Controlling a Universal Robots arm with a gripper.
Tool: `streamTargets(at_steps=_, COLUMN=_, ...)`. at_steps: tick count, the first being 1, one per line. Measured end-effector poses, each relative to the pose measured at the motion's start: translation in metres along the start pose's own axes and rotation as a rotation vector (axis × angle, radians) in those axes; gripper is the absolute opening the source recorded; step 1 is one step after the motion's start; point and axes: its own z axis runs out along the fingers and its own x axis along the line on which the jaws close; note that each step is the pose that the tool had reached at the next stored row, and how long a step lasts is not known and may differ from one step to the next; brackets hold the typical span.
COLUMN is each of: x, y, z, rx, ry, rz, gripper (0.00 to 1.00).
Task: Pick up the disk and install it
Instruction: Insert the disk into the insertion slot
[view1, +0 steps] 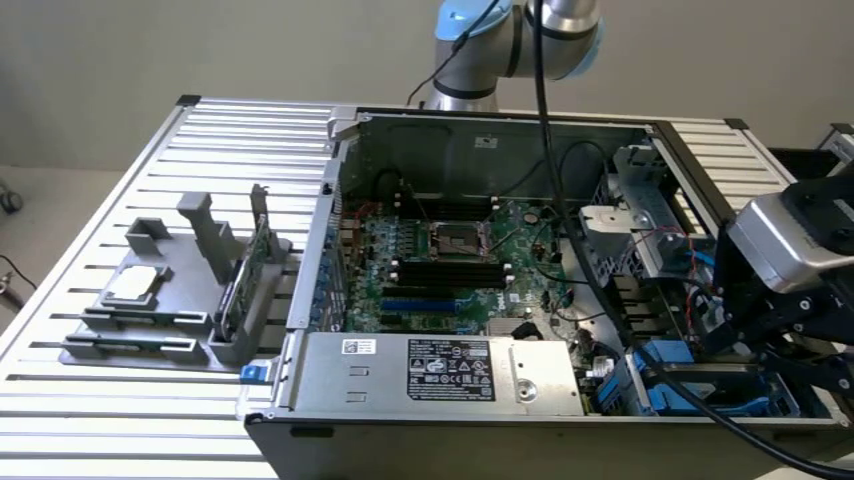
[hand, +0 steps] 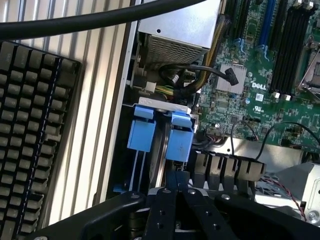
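- The gripper (hand: 177, 189) is clenched, its black fingertips shut on nothing, just by the blue carrier of the disk (hand: 180, 140).
- The disk stands on edge in the drive bay at the corner of the computer case (view1: 400, 450). Its bright blue carrier tabs sit side by side, with grey metal showing between them.
- Just beyond the bay lies the silver power supply (hand: 175, 30), with a bundle of black and yellow cables beside it.
- Further in, the green motherboard (hand: 280, 60) lies flat on the case floor.
- Outside the case, at the exterior view's left, a grey holder (view1: 200, 300) on the slatted table (view1: 80, 400) carries a small square chip (view1: 134, 285) and an upright green card (view1: 260, 240).
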Motion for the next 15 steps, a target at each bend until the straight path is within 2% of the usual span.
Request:
streamTargets(at_steps=4, x=0.0, y=0.0, z=0.0056, rx=0.0071, ry=0.0014, rz=-0.001, gripper=0.11)
streamTargets(at_steps=10, x=0.001, y=0.0004, z=0.0122, rx=0.0228, ry=0.0043, rz=-0.003, gripper=0.11)
streamTargets(at_steps=15, x=0.001, y=0.0031, z=0.0173, rx=0.0313, ry=0.0058, rz=-0.004, gripper=0.11)
